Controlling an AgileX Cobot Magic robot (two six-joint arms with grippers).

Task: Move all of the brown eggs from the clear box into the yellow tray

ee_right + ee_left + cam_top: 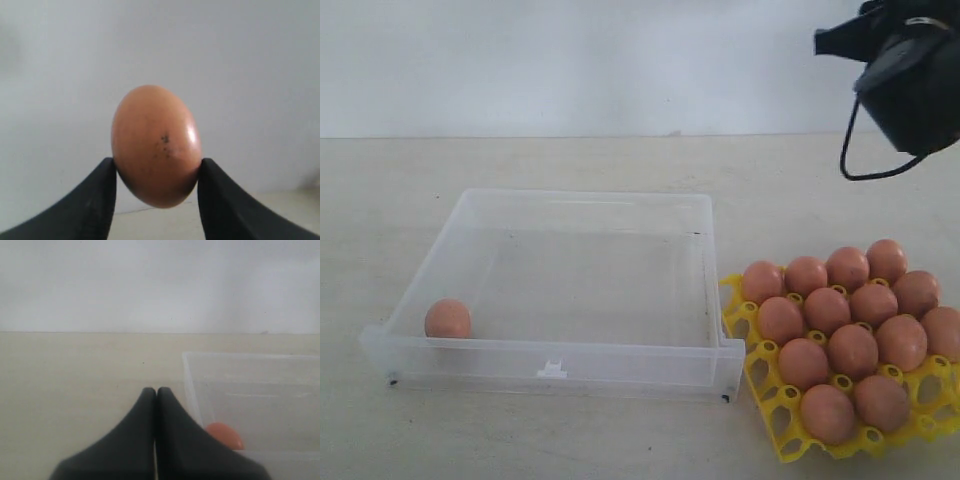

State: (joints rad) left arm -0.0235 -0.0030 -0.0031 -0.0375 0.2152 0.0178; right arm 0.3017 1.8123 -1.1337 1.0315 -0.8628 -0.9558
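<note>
Eggs fill most of the yellow tray at the lower right of the exterior view: more than a dozen brown eggs sit in its cups in slanting rows, with a few cups along the near edge bare. Just left of it stands the clear box, its right wall close beside the tray's left edge; whether they touch I cannot tell. One lone egg lies in the box's near left corner. The right arm shows only as a dark bulk with a looping cable in the upper right corner of that view, high above the tray, and its fingers are not seen there. The right wrist view settles the matter — the right gripper holds a speckled egg, pinched at its lower sides between both black fingers, roughly upright and clear of the table. The left gripper is closed, tips pressed together with nothing between them, well above the table just outside the box's corner — the lone egg shows just past its fingers, behind the clear wall.
</note>
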